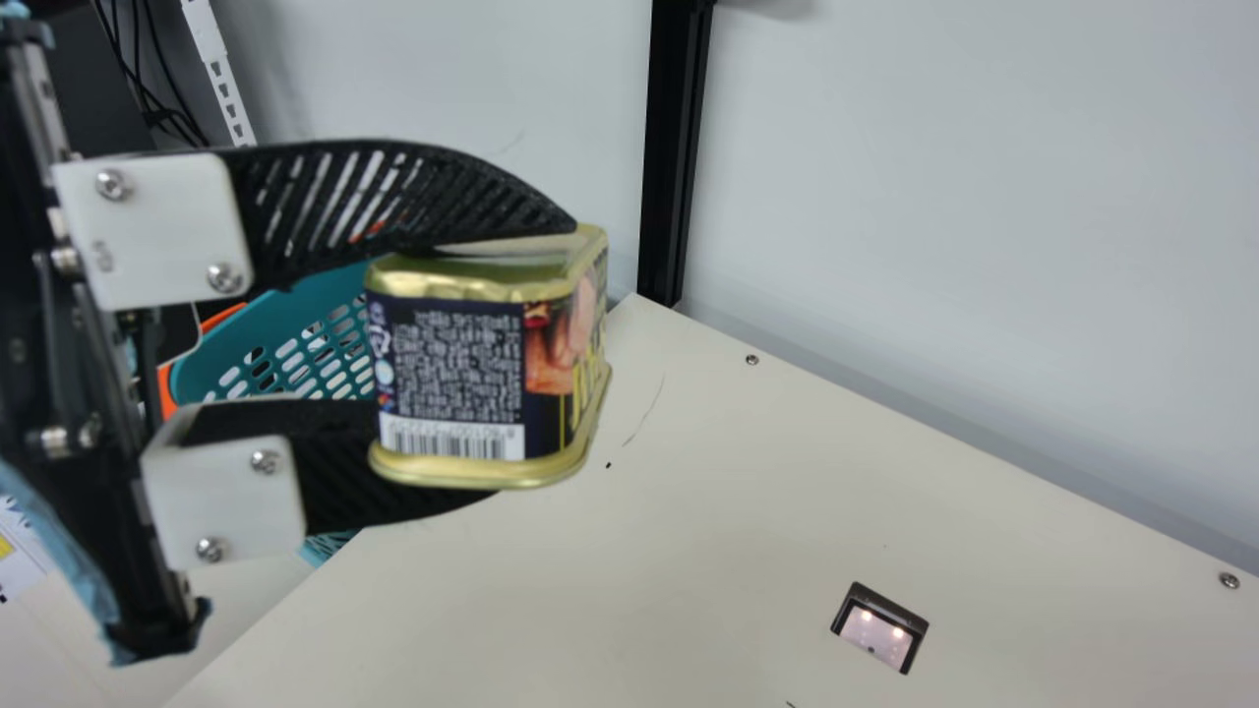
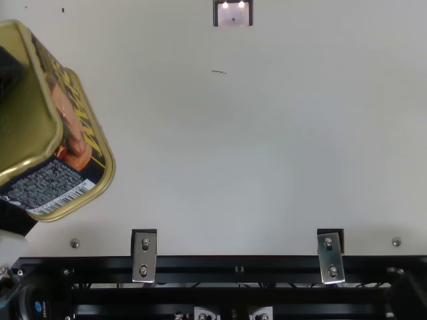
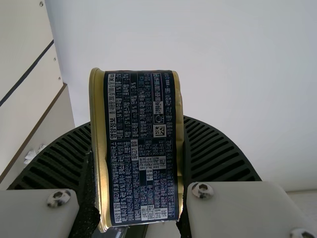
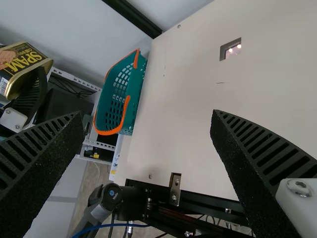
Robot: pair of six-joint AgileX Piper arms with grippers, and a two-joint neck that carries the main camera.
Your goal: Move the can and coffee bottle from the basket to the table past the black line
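In the main view my left gripper (image 1: pixel 531 359) is shut on the rectangular can (image 1: pixel 452 379), one finger above and one below it. The gold-rimmed can is held up in the air, partly in front of the basket (image 1: pixel 285 339). At the top view's left edge the can (image 2: pixel 63 133) appears large, above the table. The left wrist view has the can (image 3: pixel 141 148) between both fingers of my left gripper (image 3: pixel 138 129). In the right wrist view my right gripper (image 4: pixel 148 115) is open with nothing between its fingers, and the teal basket (image 4: pixel 132 101) has orange handles.
The black line (image 3: pixel 27 73) crosses the pale surface in the left wrist view. A black upright post (image 1: pixel 674 147) stands by the wall at the table's (image 1: pixel 689 551) far corner. A small square cutout (image 1: pixel 878 629) is in the tabletop. Black rails (image 2: pixel 233 265) run along one table edge.
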